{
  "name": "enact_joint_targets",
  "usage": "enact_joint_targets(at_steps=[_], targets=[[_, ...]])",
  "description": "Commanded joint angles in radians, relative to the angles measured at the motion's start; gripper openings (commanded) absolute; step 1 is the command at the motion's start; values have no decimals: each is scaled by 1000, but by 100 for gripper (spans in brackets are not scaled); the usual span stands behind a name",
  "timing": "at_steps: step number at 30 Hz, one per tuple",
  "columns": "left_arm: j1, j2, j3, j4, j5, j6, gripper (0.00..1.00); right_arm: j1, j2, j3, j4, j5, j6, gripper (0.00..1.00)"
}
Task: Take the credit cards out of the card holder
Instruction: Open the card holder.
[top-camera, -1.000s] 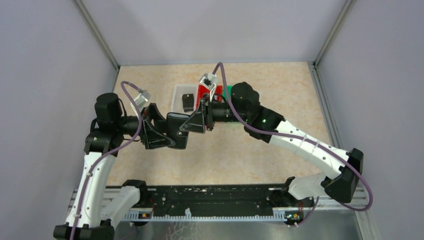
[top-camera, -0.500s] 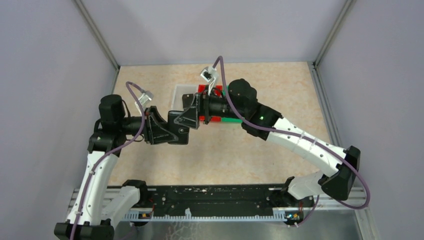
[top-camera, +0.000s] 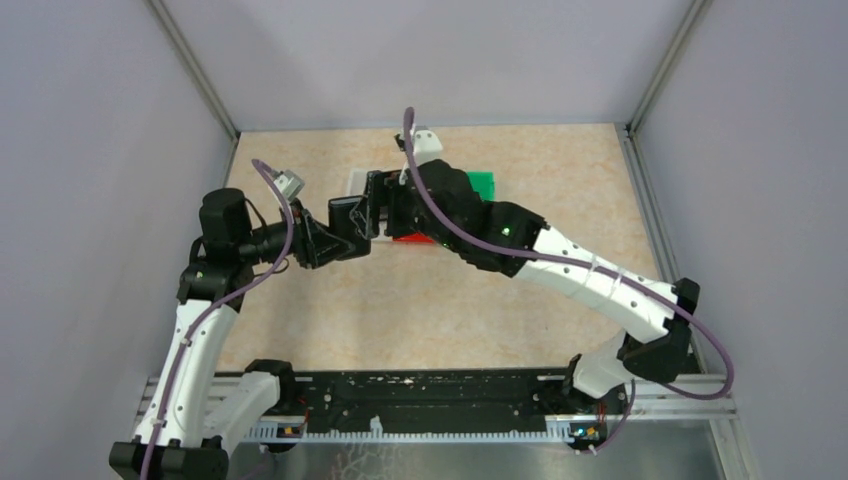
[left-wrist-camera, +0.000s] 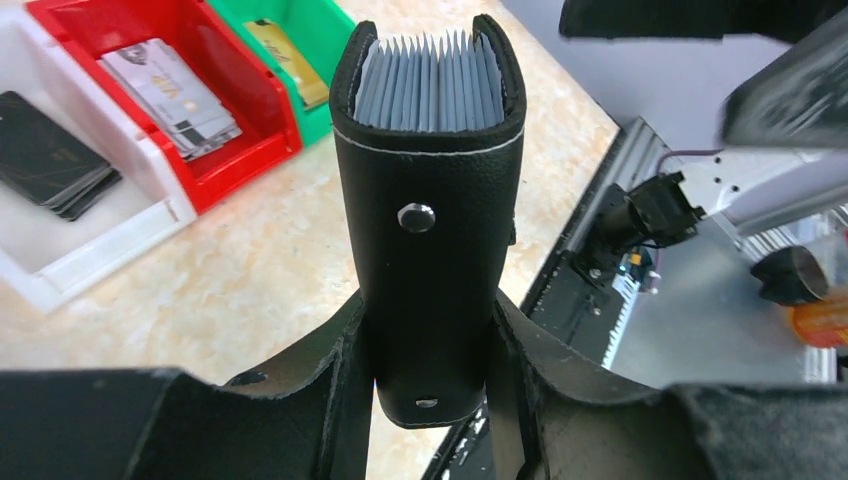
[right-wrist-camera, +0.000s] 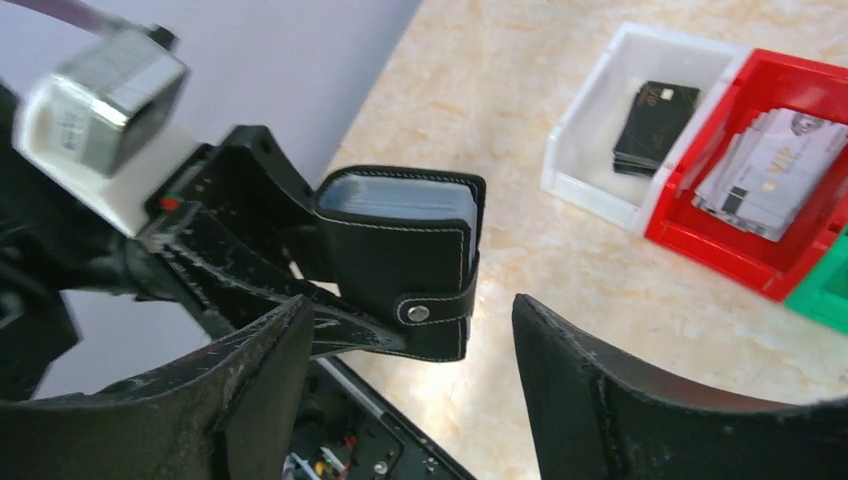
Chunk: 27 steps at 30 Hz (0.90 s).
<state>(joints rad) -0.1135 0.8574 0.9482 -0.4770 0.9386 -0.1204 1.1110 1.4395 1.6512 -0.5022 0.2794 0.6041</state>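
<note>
One card holder (left-wrist-camera: 428, 200), clamped midair, left claw (left-wrist-camera: 430, 345)

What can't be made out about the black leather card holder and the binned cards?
What black leather card holder contains: both wrist views show only grey sleeve edges.
Green plastic bin: left wrist, partly behind holder; right wrist, cut by frame edge.
White plastic bin: top external, contents covered by right arm.
</note>
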Motion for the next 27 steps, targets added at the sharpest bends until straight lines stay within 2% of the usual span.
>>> enact_joint_targets(at_steps=[1, 4, 7, 17, 21, 27], targets=[[-3, -14, 6, 60, -78, 35, 0, 35, 80, 108, -116, 131, -7, 65], [-3, -18, 6, 54, -87, 48, 0, 49, 138, 162, -144, 137, -16, 55], [-3, -21, 1, 52, -93, 56, 0, 63, 184, 212, -164, 153, -27, 50], [-3, -15, -4, 49, -101, 67, 0, 93, 335, 418, -301, 249, -49, 44], [-3, -16, 6, 49, -103, 66, 0, 93, 348, 415, -328, 263, -45, 40], [-3, -9, 9, 53, -104, 59, 0, 93, 292, 317, -303, 272, -19, 39]])
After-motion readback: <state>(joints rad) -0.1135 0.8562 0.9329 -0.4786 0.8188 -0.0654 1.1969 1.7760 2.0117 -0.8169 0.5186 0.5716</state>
